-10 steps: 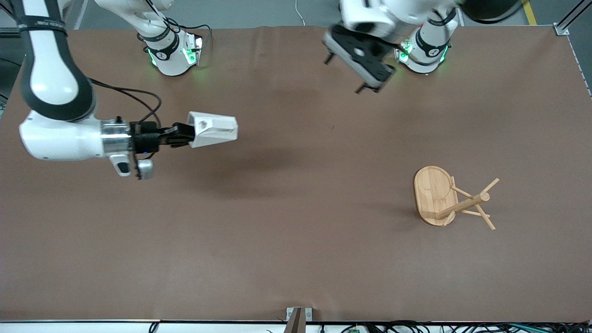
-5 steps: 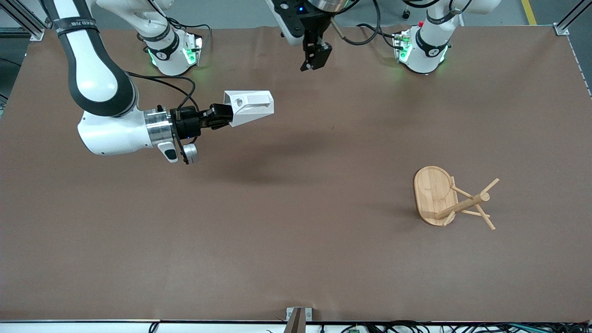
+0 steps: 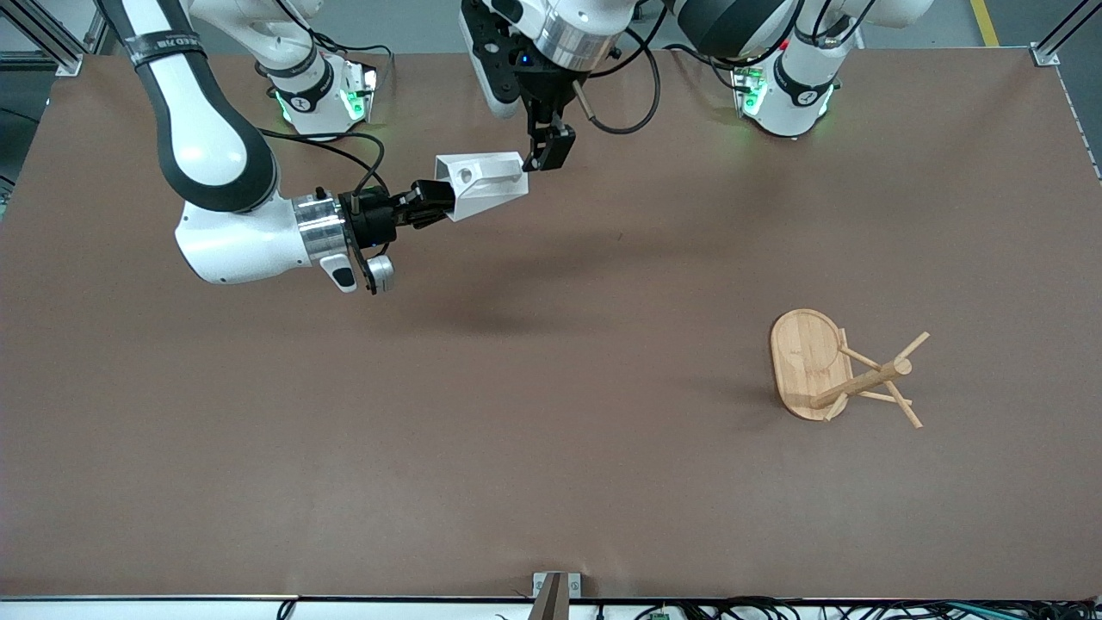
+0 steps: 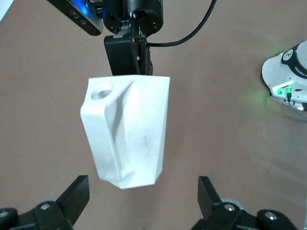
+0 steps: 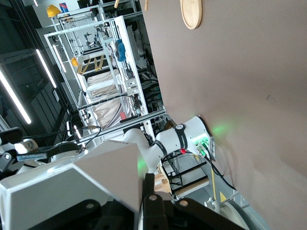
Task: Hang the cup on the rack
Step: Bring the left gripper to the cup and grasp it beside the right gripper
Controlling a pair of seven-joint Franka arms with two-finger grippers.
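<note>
The right claw [image 3: 428,205] pinches the small white faceted cup [image 3: 482,184] in the air above the brown worktop [image 3: 551,482]. The left claw [image 3: 547,155], spread wide, hovers at its rim. The light bamboo mug-tree rack [image 3: 839,370] stands near the left arm's end.

I noted a brown table [image 3: 551,482] covering beneath my reach. A metal bracket [image 3: 555,589] sat at its near edge, cables [image 3: 775,608] alongside.

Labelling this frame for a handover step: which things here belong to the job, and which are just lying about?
Part of the job:
- cup, held up by the shut right tool
- rack, toward the left arm's end
- left tool, open at the cup

Lying about:
- nothing besides the brown table cover
</note>
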